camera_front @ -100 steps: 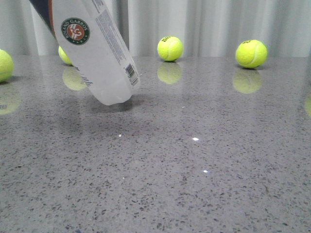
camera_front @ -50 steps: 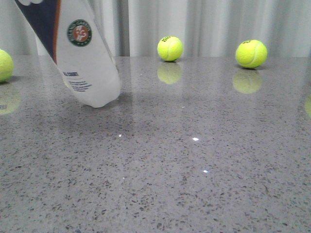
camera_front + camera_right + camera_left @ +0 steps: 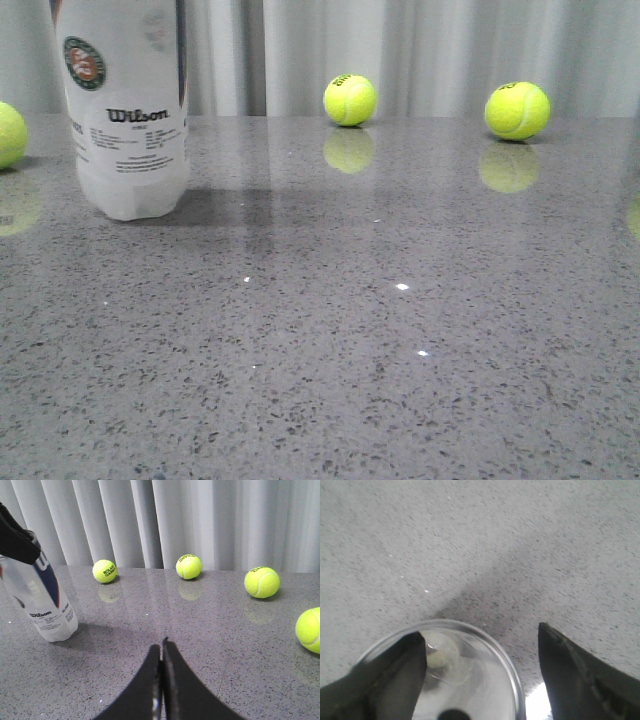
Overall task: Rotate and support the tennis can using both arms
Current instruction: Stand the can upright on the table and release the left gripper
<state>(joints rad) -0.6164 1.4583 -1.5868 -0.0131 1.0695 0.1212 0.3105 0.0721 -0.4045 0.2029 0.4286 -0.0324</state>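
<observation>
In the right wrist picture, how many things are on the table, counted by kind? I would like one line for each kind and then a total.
Tennis balls: 4
Tennis can: 1
Total: 5

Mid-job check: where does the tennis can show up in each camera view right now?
Front view: tennis can stands upright at far left on the table.
Left wrist view: only its open silver rim, seen from above between the left claw's fingers.
Right wrist view: at the left edge, leaning in frame.
Shared landmark: the speckled grey table.
</observation>
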